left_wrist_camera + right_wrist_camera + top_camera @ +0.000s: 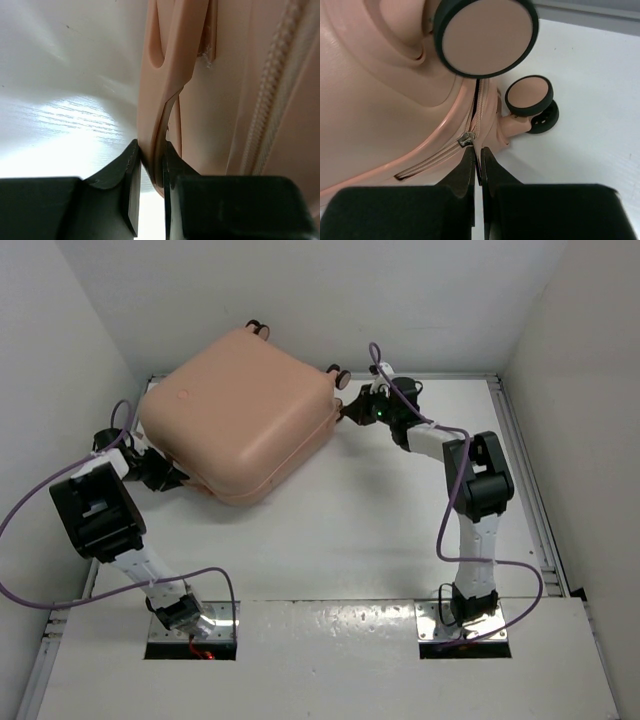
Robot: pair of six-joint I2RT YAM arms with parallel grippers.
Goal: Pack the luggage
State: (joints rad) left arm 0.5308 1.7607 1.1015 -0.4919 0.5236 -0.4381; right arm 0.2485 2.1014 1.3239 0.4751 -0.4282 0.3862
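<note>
Both touch the luggage (235, 410): left gripper (151, 156) pinches its handle (170, 60); right gripper (478, 156), fingers pressed together, sits beside the zipper slider (466, 139).

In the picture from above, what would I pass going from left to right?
left arm → suitcase → right gripper, at the suitcase's corner → right arm

top: high, looking down | wrists: close, sharing the luggage (235, 410)

Purple cables (441, 530) loop along black-and-white arms (478, 540)
</note>
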